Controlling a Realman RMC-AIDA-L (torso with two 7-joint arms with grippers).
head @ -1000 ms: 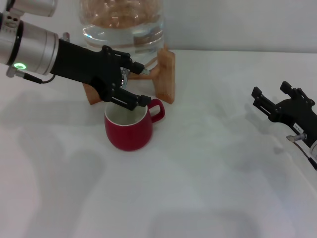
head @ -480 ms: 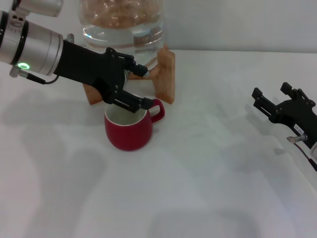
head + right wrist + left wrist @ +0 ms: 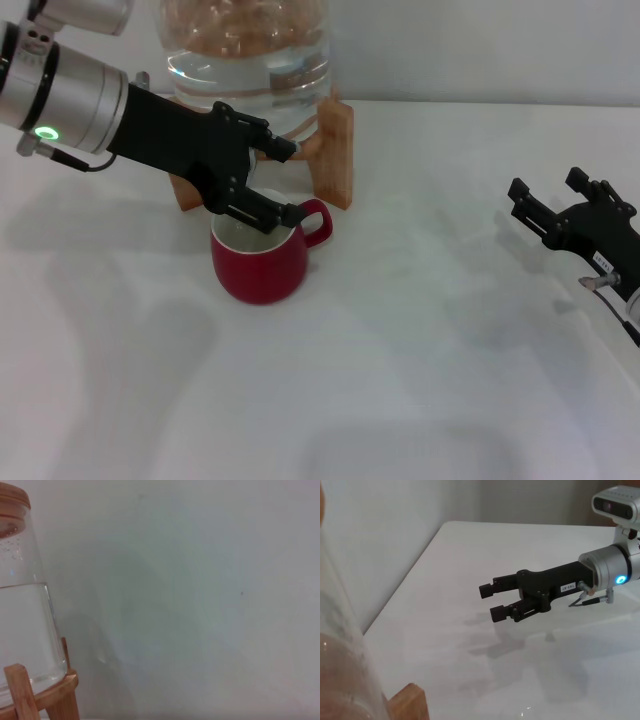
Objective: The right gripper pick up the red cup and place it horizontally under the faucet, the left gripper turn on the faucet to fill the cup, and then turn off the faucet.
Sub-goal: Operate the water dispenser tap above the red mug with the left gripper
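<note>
Head view, upper left: left gripper [image 3: 268,180], jaws spread, works the faucet above the red cup [image 3: 260,255]; next likely closing it. Right gripper [image 3: 550,205] idles, jaws apart.

A: The cup [image 3: 260,262] is showing glossy red glaze outside and a smooth white inside. The jug [image 3: 246,45] is reading as clear and shiny.

B: Its stand [image 3: 336,152] is showing bare, pale wood. The left gripper [image 3: 283,181] is presenting matt black, its cuff [image 3: 62,96] brushed silvery metal. The table [image 3: 400,380] is looking smooth, matt white.
</note>
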